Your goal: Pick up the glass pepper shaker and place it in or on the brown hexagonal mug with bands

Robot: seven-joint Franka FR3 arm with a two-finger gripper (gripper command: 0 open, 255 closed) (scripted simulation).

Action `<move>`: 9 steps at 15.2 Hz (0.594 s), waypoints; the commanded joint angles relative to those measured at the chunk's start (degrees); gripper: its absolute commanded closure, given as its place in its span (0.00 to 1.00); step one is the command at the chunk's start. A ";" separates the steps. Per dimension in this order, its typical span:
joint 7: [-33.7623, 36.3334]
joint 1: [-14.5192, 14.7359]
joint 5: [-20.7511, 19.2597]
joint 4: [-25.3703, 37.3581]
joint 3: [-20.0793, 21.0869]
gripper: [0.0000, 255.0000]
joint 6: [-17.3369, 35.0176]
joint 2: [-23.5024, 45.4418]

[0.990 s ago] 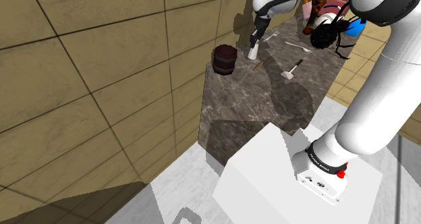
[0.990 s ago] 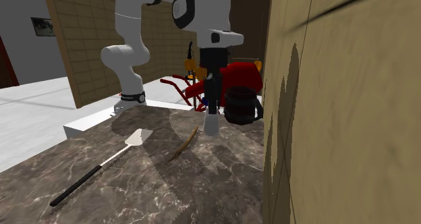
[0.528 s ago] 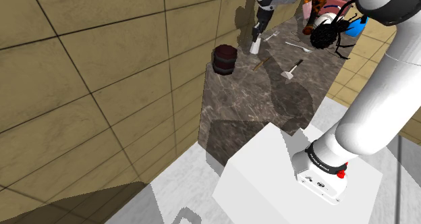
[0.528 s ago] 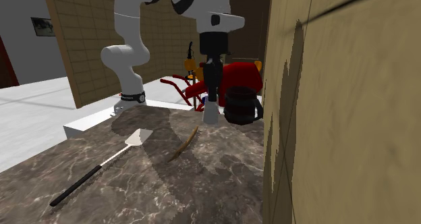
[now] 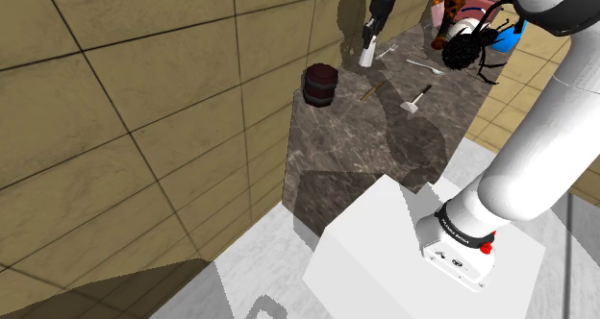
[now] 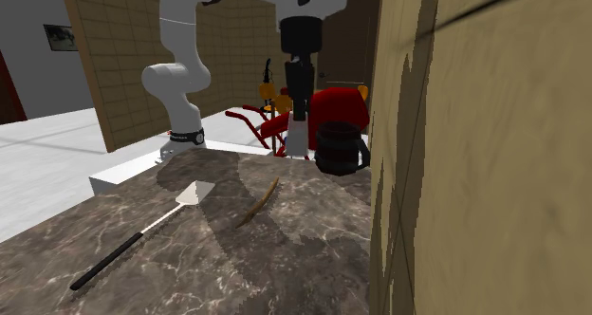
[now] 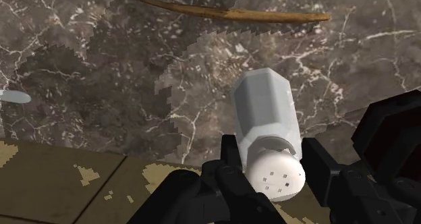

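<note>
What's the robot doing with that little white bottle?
The arm's gripper is shut on a pale shaker, holding it by its holed cap end above the marble table. The dark mug stands close by, next to the wall. The shaker is not in the mug yet.

In the shoulder view, the pepper shaker (image 5: 368, 56) hangs in the pincer (image 5: 369, 43) above the tabletop (image 5: 356, 144), up and to the right of the mug (image 5: 321, 85), which stands beside the wall (image 5: 144, 96). The stick (image 5: 373, 90) lies between the mug and the spatula (image 5: 416, 100).
</note>
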 commanded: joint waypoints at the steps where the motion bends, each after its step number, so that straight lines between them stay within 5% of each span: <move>1: 0.10 0.09 -0.17 0.84 -0.01 1.00 -1.34 -0.50; 9: -0.09 0.06 -0.33 6.12 -0.10 1.00 -7.28 -1.19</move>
